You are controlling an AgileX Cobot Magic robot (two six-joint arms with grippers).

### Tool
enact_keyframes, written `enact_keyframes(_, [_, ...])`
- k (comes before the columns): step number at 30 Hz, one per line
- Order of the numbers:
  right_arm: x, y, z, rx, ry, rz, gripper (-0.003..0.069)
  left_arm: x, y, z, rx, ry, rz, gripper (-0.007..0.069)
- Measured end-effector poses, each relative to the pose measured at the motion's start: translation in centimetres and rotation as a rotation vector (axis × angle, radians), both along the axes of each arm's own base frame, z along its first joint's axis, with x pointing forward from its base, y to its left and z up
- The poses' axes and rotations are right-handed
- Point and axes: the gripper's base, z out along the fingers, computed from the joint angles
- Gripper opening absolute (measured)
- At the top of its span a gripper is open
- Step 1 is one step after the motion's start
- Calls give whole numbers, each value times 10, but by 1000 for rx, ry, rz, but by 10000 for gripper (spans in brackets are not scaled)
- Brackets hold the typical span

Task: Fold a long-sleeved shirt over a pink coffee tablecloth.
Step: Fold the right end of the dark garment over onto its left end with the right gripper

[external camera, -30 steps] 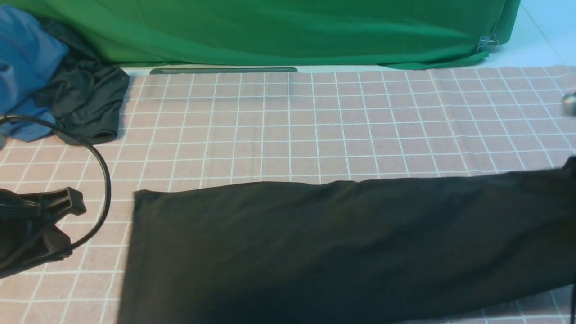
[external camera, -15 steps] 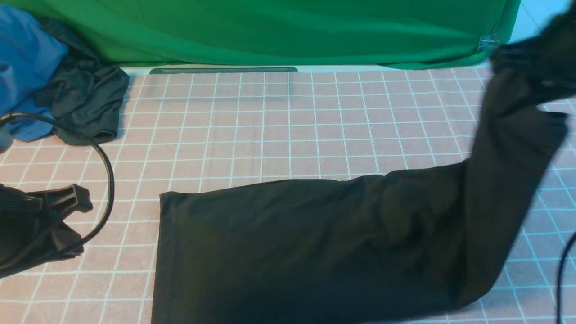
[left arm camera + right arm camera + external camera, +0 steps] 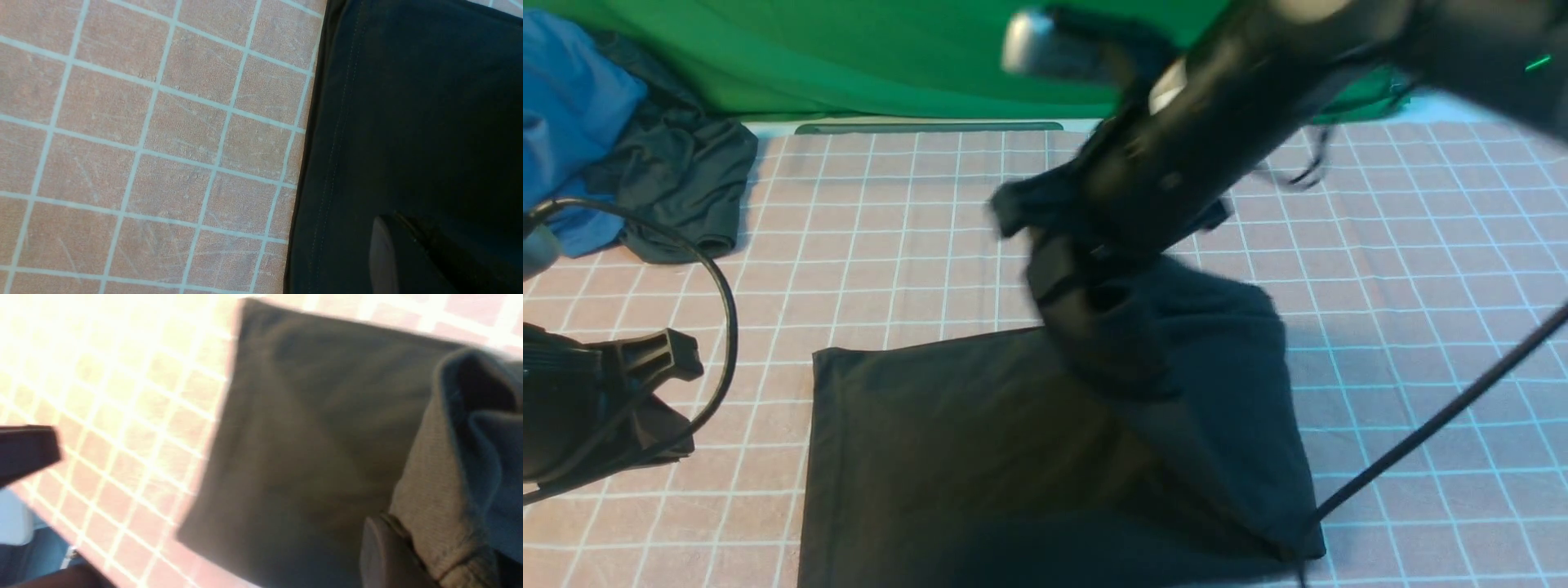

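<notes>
Right gripper (image 3: 1086, 286), clamped on 1 end of the long-sleeved shirt (image 3: 947, 441), holds it raised above the flat remainder at the near edge of the pink coffee tablecloth (image 3: 890, 245). Left gripper (image 3: 654, 400) is closed, near the left edge.

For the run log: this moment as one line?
phase: mid-fold | right gripper: shut on long-sleeved shirt, end lifted above its flat half | left gripper: shut, left of shirt | surface: pink coffee tablecloth
</notes>
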Motion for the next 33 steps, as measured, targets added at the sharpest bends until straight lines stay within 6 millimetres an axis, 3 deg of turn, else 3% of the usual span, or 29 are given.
enact_keyframes(3, [-6, 30, -25, 16, 34, 33, 128, 0, 0, 0, 0, 0, 0, 14])
enact_keyframes(8, [-15, 62, -56, 28, 72, 70, 128, 0, 0, 0, 0, 0, 0, 14])
enact_keyframes(14, [-21, 88, -71, 62, 29, 91, 133, 0, 0, 0, 0, 0, -1, 14])
enact_keyframes(19, [-15, 105, -81, 152, -14, 9, 258, 0, 0, 0, 1, 0, -1, 14])
enact_keyframes(23, [-12, 111, -86, 202, 10, -34, 409, 0, 0, 0, 1, -1, -1, 14])
enact_keyframes(27, [-15, 112, -79, 190, -10, 47, 467, 0, 0, 0, 1, -1, -1, 14])
enact_keyframes(31, [-13, 101, -62, 129, -22, 177, 418, 0, 0, 0, 0, 3, -3, 14])
enact_keyframes(33, [-8, 86, -49, 60, -35, 243, 312, -1, 0, 0, 0, 7, -4, 14])
